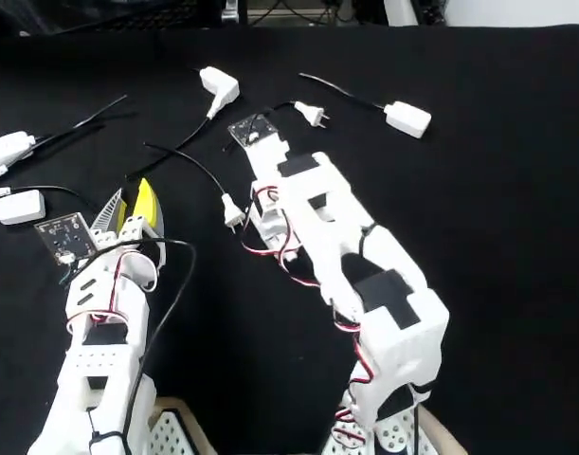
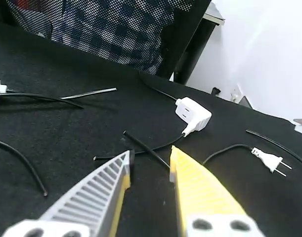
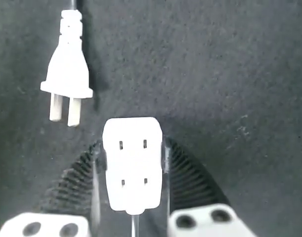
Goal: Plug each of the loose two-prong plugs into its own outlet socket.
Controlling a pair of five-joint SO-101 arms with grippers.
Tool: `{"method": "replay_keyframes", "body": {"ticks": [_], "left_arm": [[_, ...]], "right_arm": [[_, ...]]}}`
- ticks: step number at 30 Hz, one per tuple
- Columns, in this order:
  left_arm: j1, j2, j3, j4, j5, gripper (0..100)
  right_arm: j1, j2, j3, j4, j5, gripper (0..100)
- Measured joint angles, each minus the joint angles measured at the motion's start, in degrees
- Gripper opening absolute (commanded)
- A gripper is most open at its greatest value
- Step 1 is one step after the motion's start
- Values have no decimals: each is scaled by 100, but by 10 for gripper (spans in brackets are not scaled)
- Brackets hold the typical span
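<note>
Two blocky white printed arms — the left arm (image 1: pixel 99 341) and the right arm (image 1: pixel 374 284) — carry black servo panels and looping red-and-white wires, each with a small black circuit board (image 1: pixel 66 237) at the wrist. The left gripper (image 2: pixel 150 157) pairs a ribbed grey-white finger (image 2: pixel 99 190) with a yellow finger (image 2: pixel 200 195); the right gripper (image 3: pixel 132 148) has dark ribbed fingers (image 3: pixel 190 173) on white bases with paired screw holes.
</note>
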Motion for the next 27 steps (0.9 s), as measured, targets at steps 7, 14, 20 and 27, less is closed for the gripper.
{"method": "replay_keyframes", "body": {"ticks": [7, 14, 20, 27], "left_arm": [[0, 0, 0, 0, 0, 148], [-9, 0, 0, 0, 0, 149], [-97, 0, 0, 0, 0, 149], [-97, 0, 0, 0, 0, 149]], "right_arm": [[0, 18, -9, 0, 0, 44], [-18, -18, -18, 97, -18, 130], [-141, -26, -18, 158, -18, 135], [-387, -9, -264, 598, -9, 135]]}}
